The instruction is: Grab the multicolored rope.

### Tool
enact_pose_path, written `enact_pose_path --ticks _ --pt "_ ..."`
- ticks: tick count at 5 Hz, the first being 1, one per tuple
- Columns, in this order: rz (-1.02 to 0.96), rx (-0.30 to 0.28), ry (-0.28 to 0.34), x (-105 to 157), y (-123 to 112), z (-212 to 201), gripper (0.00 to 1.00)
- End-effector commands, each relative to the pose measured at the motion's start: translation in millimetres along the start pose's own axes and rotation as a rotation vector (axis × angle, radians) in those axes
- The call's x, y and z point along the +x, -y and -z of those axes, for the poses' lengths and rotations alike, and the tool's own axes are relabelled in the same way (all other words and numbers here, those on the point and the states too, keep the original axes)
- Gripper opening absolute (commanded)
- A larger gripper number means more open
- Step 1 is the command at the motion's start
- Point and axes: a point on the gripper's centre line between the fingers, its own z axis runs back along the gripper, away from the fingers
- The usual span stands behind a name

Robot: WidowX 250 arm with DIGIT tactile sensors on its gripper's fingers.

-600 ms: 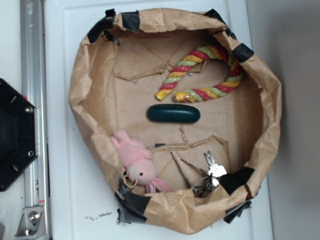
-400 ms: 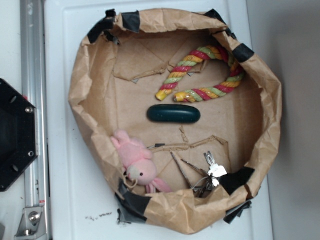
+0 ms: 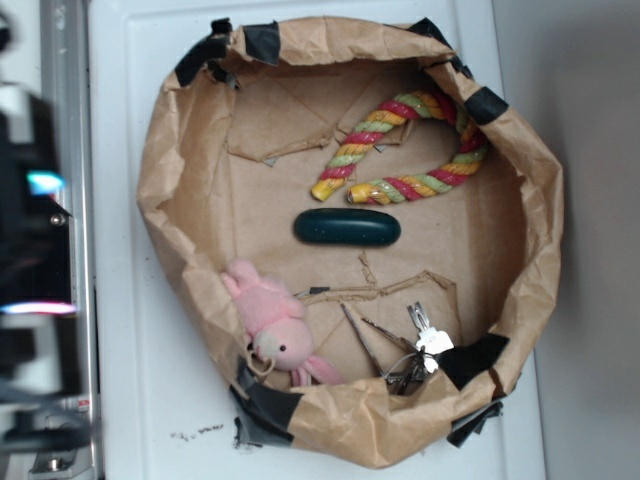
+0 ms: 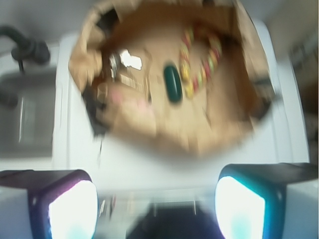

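The multicolored rope (image 3: 410,150), a thick twisted cord of red, yellow, green and orange bent in a U, lies at the back right inside a brown paper-lined basket (image 3: 170,170). It shows blurred in the wrist view (image 4: 199,67). My gripper (image 4: 157,209) is open and empty, its two fingers wide apart, well short of the basket over the white surface. In the exterior view the arm is only a dark blur (image 3: 30,270) at the left edge.
A dark green oval (image 3: 347,227) lies just in front of the rope. A pink plush toy (image 3: 272,325) rests against the front left wall. Keys (image 3: 420,350) lie at the front right. A metal rail (image 3: 72,120) runs along the left.
The arm has swung into the exterior view at the left edge as a blur, covering the black base. Nothing in the basket has moved.
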Motion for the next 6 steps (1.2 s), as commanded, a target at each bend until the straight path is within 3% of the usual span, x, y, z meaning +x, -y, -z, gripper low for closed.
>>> enact_pose_path --ticks 1,3,4,5,6 --pt "0.055 -0.006 0.044 65 -15 79 1.0" --pt "-0.071 -0.025 -0.095 79 -46 153 1.0" --pt "-0.044 -0.046 -0.132 82 -48 180 1.0" --pt "-0.023 -0.102 -0.108 103 -42 206 1.0" --pt "-0.001 -0.096 -0.105 117 -44 213 1.0"
